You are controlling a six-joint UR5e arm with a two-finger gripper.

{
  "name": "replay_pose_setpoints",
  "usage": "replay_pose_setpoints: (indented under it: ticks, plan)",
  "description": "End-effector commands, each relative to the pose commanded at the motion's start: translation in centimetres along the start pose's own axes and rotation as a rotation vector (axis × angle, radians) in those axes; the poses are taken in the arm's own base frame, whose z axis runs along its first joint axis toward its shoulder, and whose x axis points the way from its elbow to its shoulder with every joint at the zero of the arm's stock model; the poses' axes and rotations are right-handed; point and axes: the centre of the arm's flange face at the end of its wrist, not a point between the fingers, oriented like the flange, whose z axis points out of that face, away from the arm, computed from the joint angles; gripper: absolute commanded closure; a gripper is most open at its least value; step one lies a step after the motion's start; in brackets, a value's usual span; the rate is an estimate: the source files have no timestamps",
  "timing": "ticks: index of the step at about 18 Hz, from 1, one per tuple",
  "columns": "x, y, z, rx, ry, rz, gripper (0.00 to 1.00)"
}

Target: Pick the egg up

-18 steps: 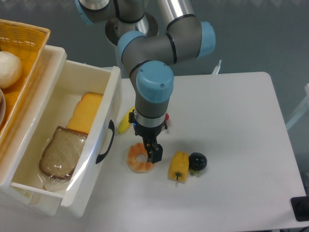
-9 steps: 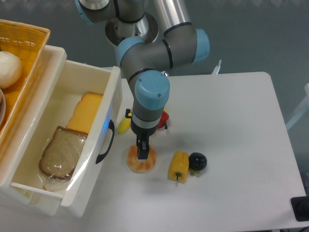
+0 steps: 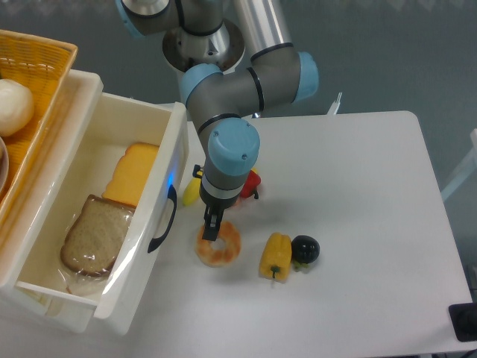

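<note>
1. Hanging low over the white surface [image 3: 358, 194], the grey-and-blue arm's two dark fingers [image 3: 212, 226] point straight down at the left rim of the orange ring-shaped toy donut [image 3: 218, 244]. The wrist blocks the view from above, so I cannot tell whether they are apart or together; nothing is visibly gripped.

2. No small pinkish-tan oval egg is visible anywhere. It may lie under the arm, near the cluster behind the wrist, but that is a guess. The pose makes sense only if the target sits close to the donut or below the wrist.

3. Behind the wrist, a sliver of yellow banana [image 3: 191, 192] peeks out on the left and a bit of red pepper [image 3: 252, 181] on the right, both partly hidden. That crowding probably explains the steep vertical approach, since a tilted wrist would sweep into them.

4. To the right of the donut lies a yellow bell pepper [image 3: 275, 255], touching a black round fruit [image 3: 305, 248]. Both are clear of the fingers.

5. At the left edge, the white plastic bin [image 3: 165, 160] with a black handle holds a brown bread slice [image 3: 93, 237] and an orange cheese wedge [image 3: 133, 173], walled off from the arm.

6. Further left, a woven yellow basket [image 3: 45, 60] holds a white round ball [image 3: 13, 104], which is larger than an egg and not the target.
</note>
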Motion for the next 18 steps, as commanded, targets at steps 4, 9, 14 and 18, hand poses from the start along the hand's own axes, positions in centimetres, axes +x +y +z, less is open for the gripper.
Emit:
replay_pose_setpoints:
  ticks: [4,9,14,18]
  plan:
    - [0.9,0.2,1.1,0.012,0.02,0.045,0.0]
    - [1.3,0.5,1.8,0.02,0.031,0.081,0.0]
    - [1.9,1.5,2.9,0.037,0.043,0.1,0.0]
    - [2.8,2.2,4.1,0.053,0.054,0.104,0.0]
